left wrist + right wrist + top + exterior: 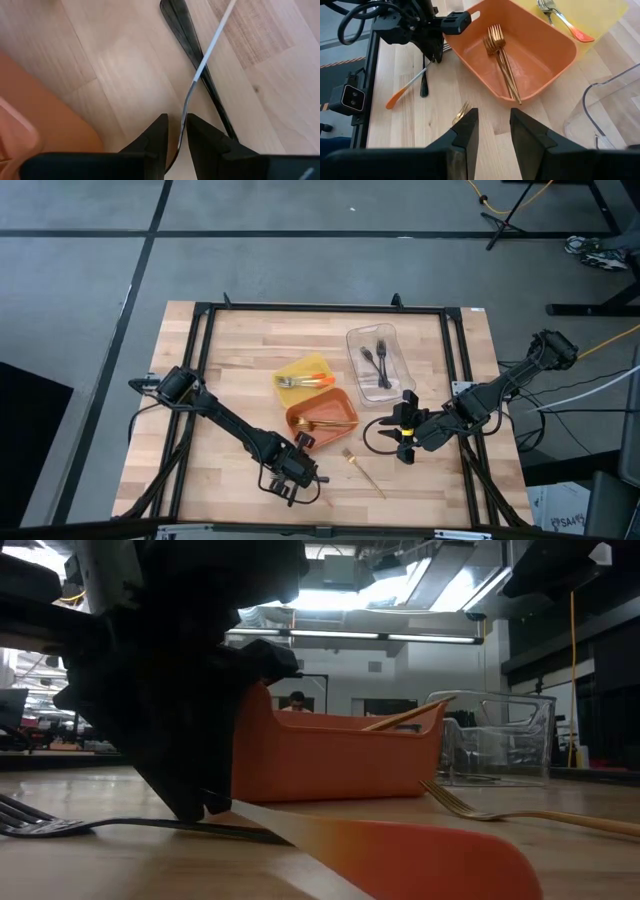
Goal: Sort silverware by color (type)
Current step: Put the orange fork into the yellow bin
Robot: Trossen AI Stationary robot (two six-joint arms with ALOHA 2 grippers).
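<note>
Beside the orange tray, orange-handled fork between left end effector's part-open fingers on the counter, right end effector held open near gold fork.

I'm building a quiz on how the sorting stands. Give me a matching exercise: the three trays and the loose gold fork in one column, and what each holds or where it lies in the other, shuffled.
1. yellow tray
2. orange tray
3. clear tray
4. loose gold fork

A. holds black forks
B. lies on the table
C. holds orange-handled forks
D. holds gold forks

Pairs: 1-C, 2-D, 3-A, 4-B
</note>
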